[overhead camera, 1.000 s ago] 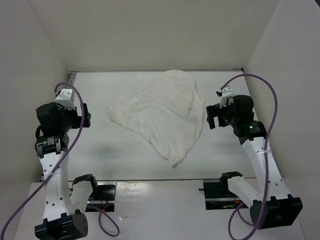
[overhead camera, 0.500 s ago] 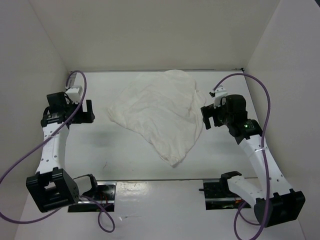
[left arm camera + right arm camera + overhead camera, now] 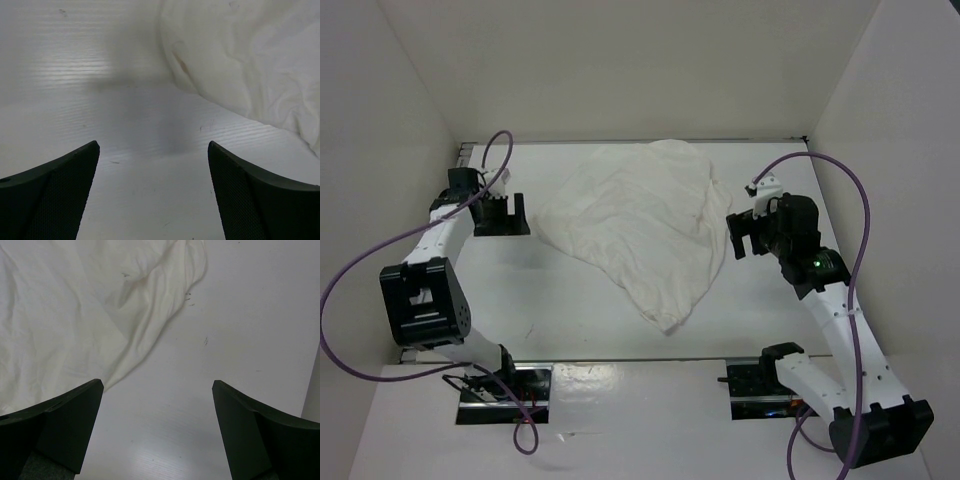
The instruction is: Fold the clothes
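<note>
Wrinkled, unfolded white clothes (image 3: 640, 225) between left tool (image 3: 520, 215) and right tool (image 3: 734, 233), both wide open, empty.

A white table (image 3: 570, 300) stands boxed in by plain white panels: a back wall (image 3: 620, 70), a left wall (image 3: 370, 120) and a right wall (image 3: 900, 110). The light is soft and even, with faint grey shadows. A few small dark scuffs (image 3: 205, 341) mark the tabletop.
</note>
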